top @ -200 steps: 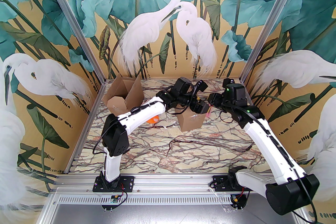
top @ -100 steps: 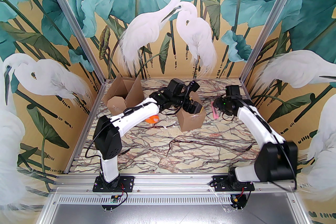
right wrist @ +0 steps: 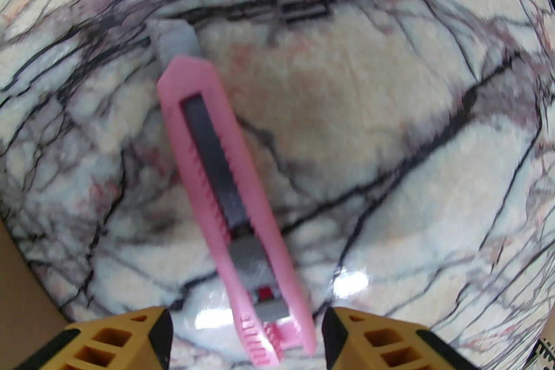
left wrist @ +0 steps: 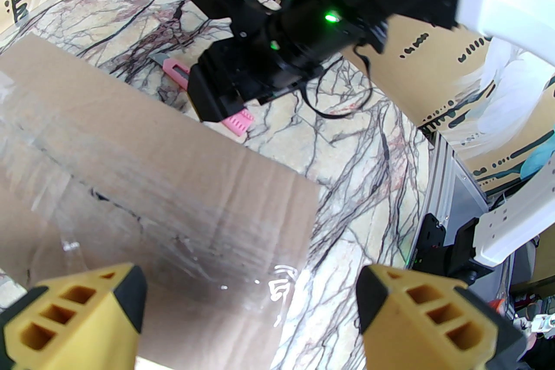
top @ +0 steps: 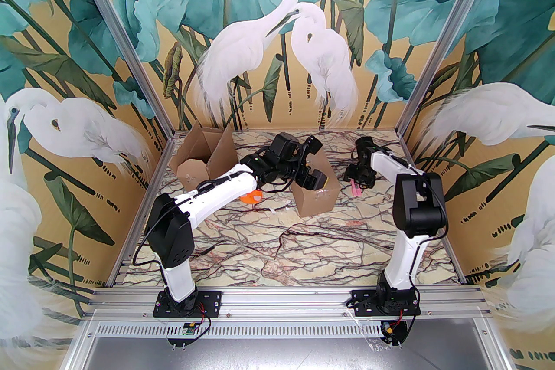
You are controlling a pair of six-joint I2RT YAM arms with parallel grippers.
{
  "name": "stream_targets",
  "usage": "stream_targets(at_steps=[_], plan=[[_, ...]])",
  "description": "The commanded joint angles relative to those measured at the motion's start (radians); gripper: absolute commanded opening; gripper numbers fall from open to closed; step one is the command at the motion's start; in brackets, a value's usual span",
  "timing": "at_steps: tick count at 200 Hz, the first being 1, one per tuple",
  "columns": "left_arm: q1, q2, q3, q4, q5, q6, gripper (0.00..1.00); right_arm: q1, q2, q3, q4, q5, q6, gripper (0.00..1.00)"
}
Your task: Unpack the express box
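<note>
"Marble tabletop (top: 303,247). Where's the express box (top: 314,197)?"

"Directly under the left gripper (left wrist: 251,292), its fingers spread wide. The pink cutter (right wrist: 225,194) lies flat just right of it, lengthwise between the parted fingers of the right gripper (right wrist: 246,329), not gripped."

No legible text (markings blurred)

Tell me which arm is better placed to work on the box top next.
Left, probably. The left gripper, open, hangs right over the box top. The right gripper, also open, straddles the pink knife lying on the table beside the box.
</note>
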Motion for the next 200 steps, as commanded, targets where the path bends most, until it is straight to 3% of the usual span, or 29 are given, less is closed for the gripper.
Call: stream_targets(at_steps=[1,80,96,115,165,200], plan=[[0.008,-0.014,-0.005,0.014,-0.015,0.016,0.85,-0.001,0.056,0.068,-0.058,0.037,-0.047,0.62],[0.015,-0.01,-0.004,0.01,-0.016,0.013,0.86,-0.001,0.174,0.13,-0.133,-0.028,-0.132,0.46],[0.017,-0.012,-0.003,0.009,-0.017,0.012,0.86,-0.001,0.176,0.12,-0.13,-0.024,-0.143,0.32],[0.016,-0.014,-0.003,0.007,-0.018,0.013,0.86,-0.001,0.171,0.111,-0.132,-0.013,-0.155,0.3],[0.017,-0.03,0.014,-0.009,-0.027,0.022,0.87,-0.001,0.075,0.062,-0.082,-0.001,-0.204,0.19],[0.029,-0.038,0.059,-0.053,-0.052,-0.01,0.88,0.001,-0.133,-0.03,0.004,-0.037,-0.247,0.15]])
